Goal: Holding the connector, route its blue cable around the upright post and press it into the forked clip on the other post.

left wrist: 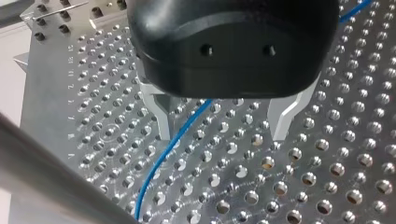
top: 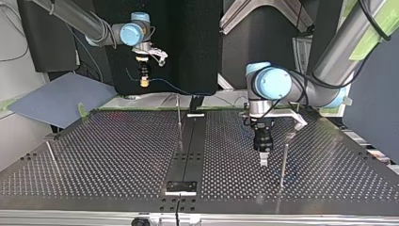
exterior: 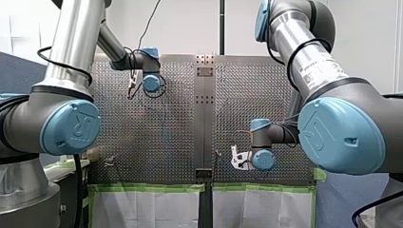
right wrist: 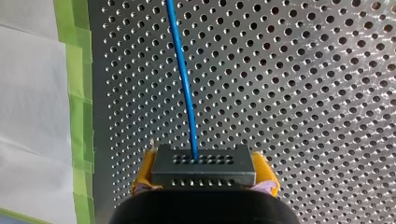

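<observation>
This is a robotics lab or test cell. Two industrial arms (exterior: 304,52) reach over a perforated metal counter (top: 117,150) that spreads under my left end effector (top: 264,162). A thin steel post (top: 283,165) stands in the holes just beside it. Green tape (exterior: 152,188) edges the counter, and a black screen (top: 160,47) and a bare white wall (exterior: 190,26) stand well behind it.

Perforated metal table (top: 108,155) spanning the top view, a dark strip (top: 188,150) running down its middle. Green tape (exterior: 152,188) edging its near side in the front view, white sheets (exterior: 142,209) hanging just below. Blue-grey board (top: 56,99) lying off the top view's left corner. Black panel (top: 188,37) standing behind.
</observation>
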Controlling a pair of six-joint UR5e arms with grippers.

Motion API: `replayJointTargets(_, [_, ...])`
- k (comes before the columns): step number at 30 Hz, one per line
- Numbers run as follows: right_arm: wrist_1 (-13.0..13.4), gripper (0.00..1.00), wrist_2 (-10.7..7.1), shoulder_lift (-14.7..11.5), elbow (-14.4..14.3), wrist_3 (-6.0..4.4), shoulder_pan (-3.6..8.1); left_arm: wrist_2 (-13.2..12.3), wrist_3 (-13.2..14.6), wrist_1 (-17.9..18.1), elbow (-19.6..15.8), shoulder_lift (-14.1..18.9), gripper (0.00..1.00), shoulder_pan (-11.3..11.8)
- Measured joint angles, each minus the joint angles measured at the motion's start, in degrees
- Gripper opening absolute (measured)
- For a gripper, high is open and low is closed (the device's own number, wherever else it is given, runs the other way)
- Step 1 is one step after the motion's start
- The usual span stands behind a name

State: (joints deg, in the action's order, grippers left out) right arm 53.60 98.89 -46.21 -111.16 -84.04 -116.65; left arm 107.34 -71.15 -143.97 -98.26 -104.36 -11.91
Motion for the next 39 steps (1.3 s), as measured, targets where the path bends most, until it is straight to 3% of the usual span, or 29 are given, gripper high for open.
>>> replayJointTargets(9, [-0.16,0.0,0.0,0.01,0.0,0.0,-0.02,2.5,0.57,3.25,-0.04,-1.97,1.0,-0.62])
replayJointTargets(14, [-0.3,0.0,-0.01,0.0,0.01,0.0,-0.04,3.67,1.88,3.15,-0.37,-3.94,1.0,-1.45])
replayJointTargets(28, [-0.74,0.0,0.0,0.0,-0.01,0.0,-0.02,4.18,2.02,2.65,-1.04,-5.62,1.0,-3.07])
replayJointTargets(39, [-0.77,0.0,0.0,0.0,-0.05,0.02,-0.04,5.08,3.3,1.26,-1.06,-10.84,1.0,-3.78])
